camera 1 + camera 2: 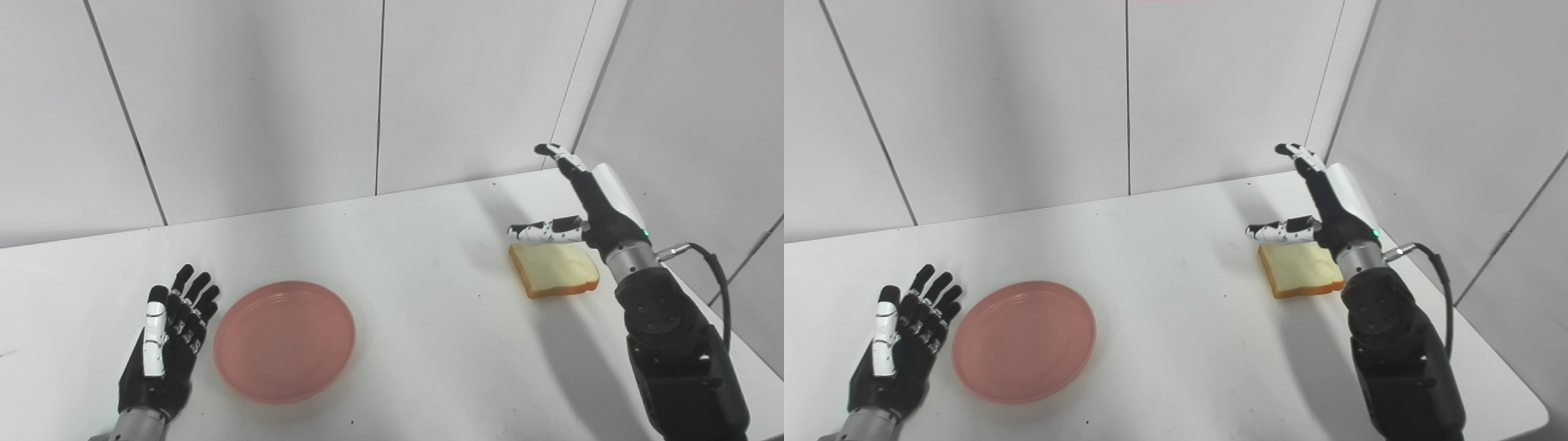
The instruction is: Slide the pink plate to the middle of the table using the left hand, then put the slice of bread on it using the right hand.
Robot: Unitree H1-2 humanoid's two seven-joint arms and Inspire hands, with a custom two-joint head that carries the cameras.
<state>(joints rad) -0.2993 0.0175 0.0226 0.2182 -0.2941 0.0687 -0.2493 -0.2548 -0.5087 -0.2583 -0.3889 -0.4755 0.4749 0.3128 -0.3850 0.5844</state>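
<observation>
The pink plate [285,340] lies flat on the white table [422,318], left of the middle. My left hand [168,343] lies open just left of the plate, fingers straight and apart; whether it touches the rim I cannot tell. The slice of bread [554,269] lies flat at the right side of the table. My right hand [582,196] is open above the bread's far edge, fingers pointing up and away, thumb stretched left over the slice, holding nothing. The scene also shows in the right eye view: plate [1024,340], bread [1300,268].
The table's right edge [1494,343] runs close beside my right arm [674,349]. White wall panels [380,92] stand right behind the table's far edge. The stretch of table between plate and bread is bare.
</observation>
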